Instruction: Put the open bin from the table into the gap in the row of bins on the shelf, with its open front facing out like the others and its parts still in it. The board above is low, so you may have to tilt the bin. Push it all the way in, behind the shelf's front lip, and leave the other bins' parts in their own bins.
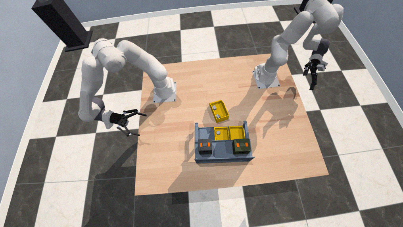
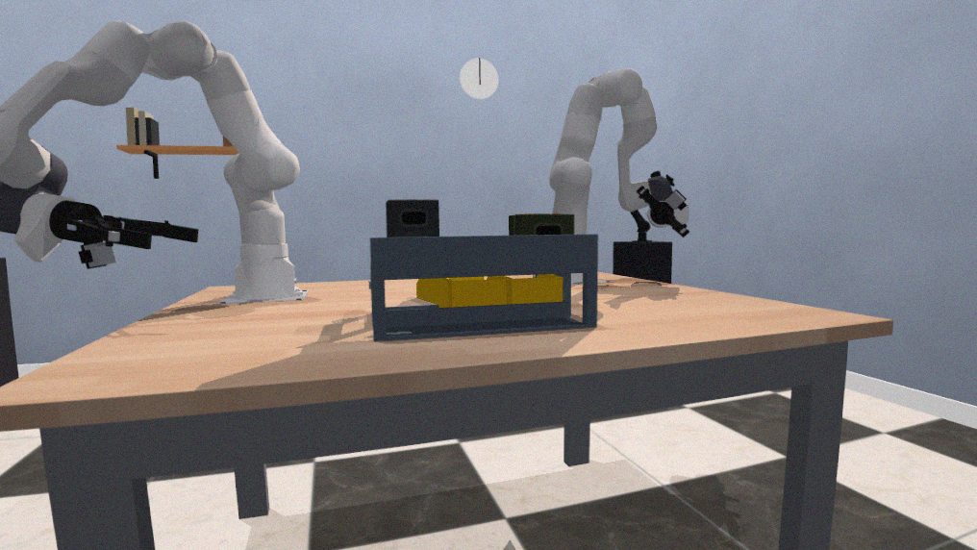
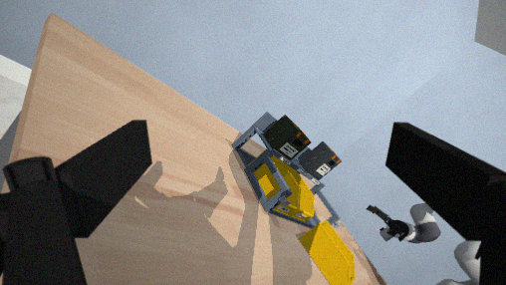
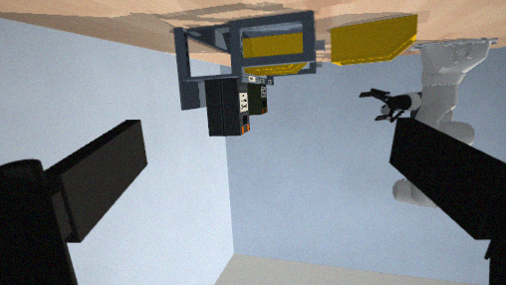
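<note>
The open yellow bin [image 1: 222,110] [image 3: 331,254] [image 4: 374,40] sits on the table, turned at an angle, on the robot bases' side of the shelf [image 1: 222,151] [image 2: 485,256]. Two small grey parts lie in it. Its low front faces away from the shelf. Two yellow bins [image 1: 222,136] [image 1: 237,132] stand side by side in the shelf; the middle one holds a grey part. The gap is at the row's left end in the top view. My left gripper [image 1: 308,81] [image 2: 663,212] is open, far from the bin. My right gripper [image 1: 142,124] [image 2: 173,238] is open, high past the opposite table edge.
A dark grey box [image 1: 205,149] [image 2: 412,218] [image 4: 221,107] stands on the shelf's top board above the gap's side. A dark green box [image 1: 241,149] [image 2: 539,224] [image 3: 286,135] stands at its other end. Upright posts rise at both shelf ends.
</note>
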`<action>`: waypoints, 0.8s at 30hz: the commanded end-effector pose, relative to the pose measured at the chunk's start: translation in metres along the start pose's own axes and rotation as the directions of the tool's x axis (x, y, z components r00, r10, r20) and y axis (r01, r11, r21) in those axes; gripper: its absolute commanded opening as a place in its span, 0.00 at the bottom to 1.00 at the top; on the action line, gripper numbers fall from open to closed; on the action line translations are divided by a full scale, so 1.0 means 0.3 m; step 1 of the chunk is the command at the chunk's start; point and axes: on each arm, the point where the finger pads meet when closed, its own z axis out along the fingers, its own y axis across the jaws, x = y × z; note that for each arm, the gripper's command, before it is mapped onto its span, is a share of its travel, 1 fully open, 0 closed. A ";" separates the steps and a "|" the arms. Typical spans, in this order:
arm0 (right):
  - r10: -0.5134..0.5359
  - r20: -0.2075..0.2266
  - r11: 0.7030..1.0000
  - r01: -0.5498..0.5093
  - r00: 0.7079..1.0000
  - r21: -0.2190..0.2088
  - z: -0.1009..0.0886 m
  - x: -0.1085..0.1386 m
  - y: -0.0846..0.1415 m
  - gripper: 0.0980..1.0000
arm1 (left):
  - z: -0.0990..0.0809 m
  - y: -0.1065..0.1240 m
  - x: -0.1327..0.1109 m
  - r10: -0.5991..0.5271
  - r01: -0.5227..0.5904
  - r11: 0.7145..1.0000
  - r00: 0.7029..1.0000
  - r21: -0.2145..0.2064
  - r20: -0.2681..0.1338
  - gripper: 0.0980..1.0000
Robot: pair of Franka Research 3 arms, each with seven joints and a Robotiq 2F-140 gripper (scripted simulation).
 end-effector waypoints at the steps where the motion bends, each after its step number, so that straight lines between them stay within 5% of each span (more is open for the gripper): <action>1: -0.013 -0.006 1.000 0.013 1.000 -0.007 0.007 0.001 0.003 1.00 | -0.031 -0.011 -0.022 -0.099 0.099 0.995 0.992 0.014 0.071 1.00; 3: -0.021 -0.010 1.000 0.021 1.000 -0.014 0.015 -0.001 0.008 1.00 | -0.067 -0.023 -0.022 -0.123 0.120 0.992 0.984 0.035 0.126 1.00; 13: -0.092 -0.040 0.993 0.089 0.995 -0.073 0.084 -0.014 0.051 1.00 | -0.171 -0.056 -0.014 -0.190 0.166 0.980 0.947 0.112 0.258 1.00; 18: -0.121 -0.051 0.988 0.116 0.991 -0.098 0.114 -0.019 0.068 1.00 | -0.180 -0.059 -0.012 -0.196 0.169 0.978 0.943 0.120 0.268 1.00; 24: -0.191 -0.077 0.972 0.177 0.979 -0.156 0.184 -0.032 0.107 1.00 | -0.244 -0.077 0.001 -0.236 0.186 0.967 0.914 0.177 0.329 1.00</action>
